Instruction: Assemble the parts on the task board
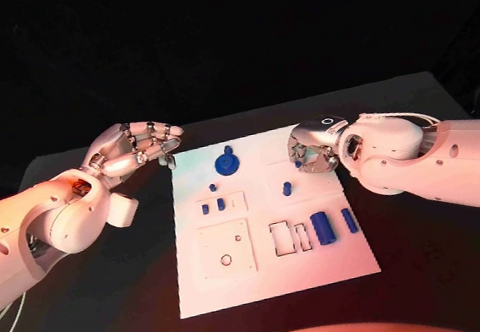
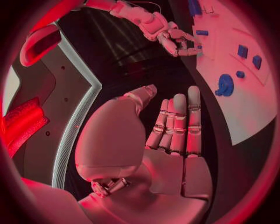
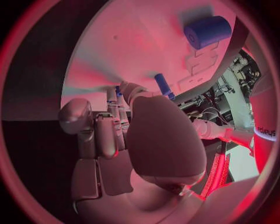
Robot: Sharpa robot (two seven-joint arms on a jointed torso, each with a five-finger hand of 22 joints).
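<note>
A: Where is the task board (image 1: 330, 267)?

B: It lies flat in the middle of the black surface (image 1: 105, 324), a white plate, with both arms reaching in toward its far end.

A: And the parts?

B: A round blue part with a short stem (image 1: 228, 164) sits near the far edge. Nearer the middle there are three small blue pieces (image 1: 212, 199) by a raised square outline, and one small blue peg (image 1: 285, 187) further toward the right arm. Toward the near right corner a thick blue cylinder (image 1: 322, 227) lies next to a thinner blue bar (image 1: 348, 219), both just beside two rectangular slots (image 1: 288, 237). A white square plate with a black ring (image 1: 227, 249) rests on the board's near left part.

A: What is the left robot hand (image 1: 139, 148) doing?

B: It hovers off the board's far left corner. In the left wrist view its fingers (image 2: 181, 123) stand straight and side by side, the thumb set apart, and nothing is in the palm.

A: The right robot hand (image 1: 315, 147)?

B: It is over the far right part of the board. In the right wrist view its fingers (image 3: 111, 126) point down at the board with something small and blue at their tips (image 3: 118, 91). I cannot tell whether it pinches that piece or merely touches it.
</note>
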